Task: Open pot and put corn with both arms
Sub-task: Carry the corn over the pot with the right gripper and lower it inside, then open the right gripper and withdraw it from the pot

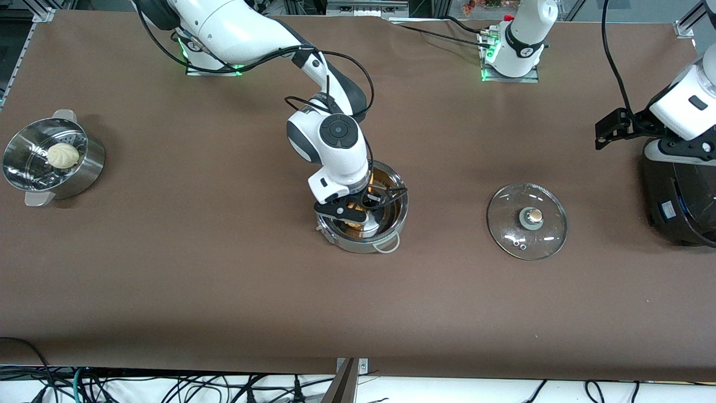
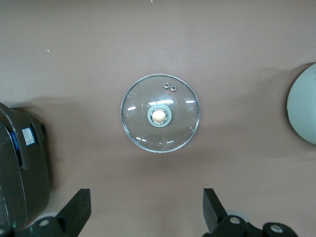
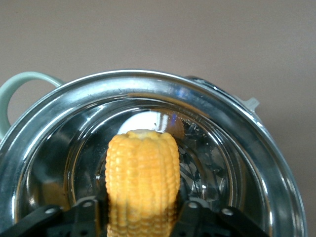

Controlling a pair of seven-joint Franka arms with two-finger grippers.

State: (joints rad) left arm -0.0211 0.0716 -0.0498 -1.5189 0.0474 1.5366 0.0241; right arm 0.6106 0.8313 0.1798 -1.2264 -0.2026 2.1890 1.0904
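The steel pot [image 1: 394, 215] stands open in the middle of the table. My right gripper [image 1: 352, 215] reaches down into it and is opening to let go of the yellow-orange corn [image 1: 353, 224]. In the right wrist view the corn [image 3: 142, 168] stands between the black fingers [image 3: 86, 212], inside the pot's shiny rim [image 3: 148, 79]. I cannot tell whether it touches the bottom. The glass lid [image 1: 527, 221] lies flat on the table, knob up, toward the left arm's end. My left gripper [image 1: 612, 130] hangs open and empty, high above the table beside the black cooker. Its wrist view looks down on the lid [image 2: 160, 113].
A steel steamer [image 1: 84, 168] with a white bun [image 1: 62, 155] stands at the right arm's end of the table. The big black cooker [image 1: 679, 196] stands at the left arm's end, close to the lid; it also shows in the left wrist view [image 2: 19, 163].
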